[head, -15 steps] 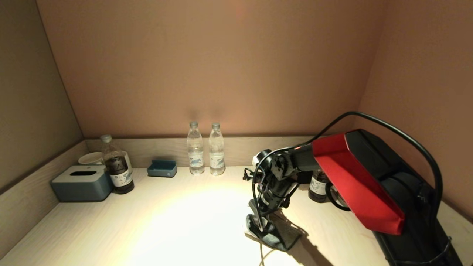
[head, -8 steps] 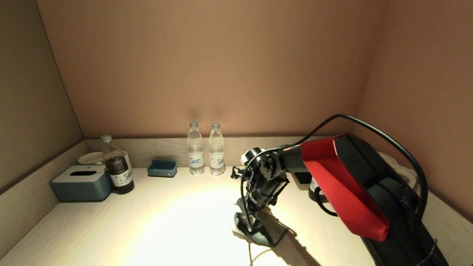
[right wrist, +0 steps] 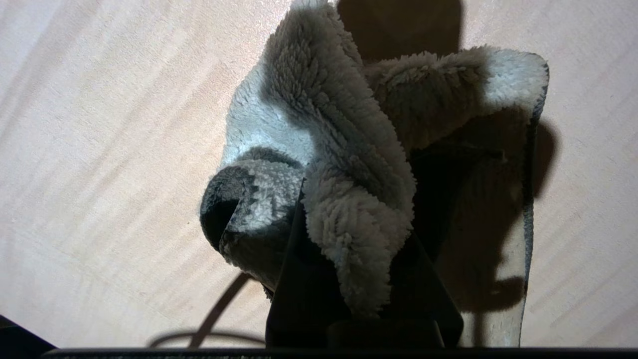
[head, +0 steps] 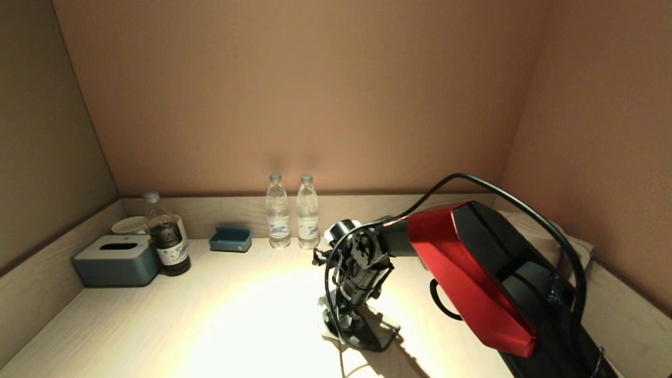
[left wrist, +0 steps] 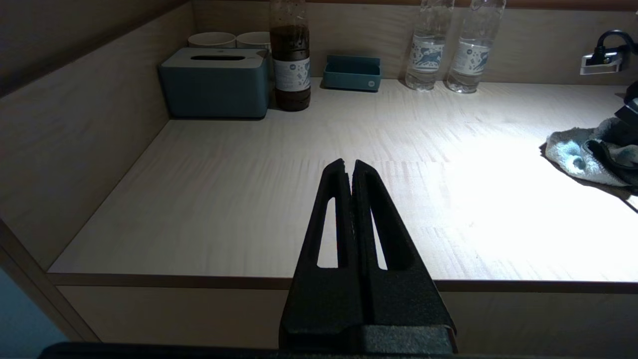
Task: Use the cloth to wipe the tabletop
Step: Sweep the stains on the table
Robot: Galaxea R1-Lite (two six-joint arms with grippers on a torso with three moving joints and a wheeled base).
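Observation:
A fluffy pale grey cloth (right wrist: 319, 99) lies bunched on the light wooden tabletop (head: 220, 315), right of its middle. My right gripper (head: 341, 321) points straight down and is shut on the cloth (head: 362, 336), pressing it on the wood. In the right wrist view a fold of the cloth is pinched between the black fingers (right wrist: 299, 289). The cloth also shows at the edge of the left wrist view (left wrist: 583, 154). My left gripper (left wrist: 349, 167) is shut and empty, parked above the table's front edge (left wrist: 199, 280), out of the head view.
Two clear water bottles (head: 293, 212) stand at the back wall. A blue tray (head: 230, 239), a dark bottle (head: 167, 236), a grey-blue tissue box (head: 116, 260) and white cups (head: 128, 224) stand at the back left. Low wooden walls border the table.
My right gripper has slid the cloth to the left across the tabletop, toward the middle. The left gripper has not moved.

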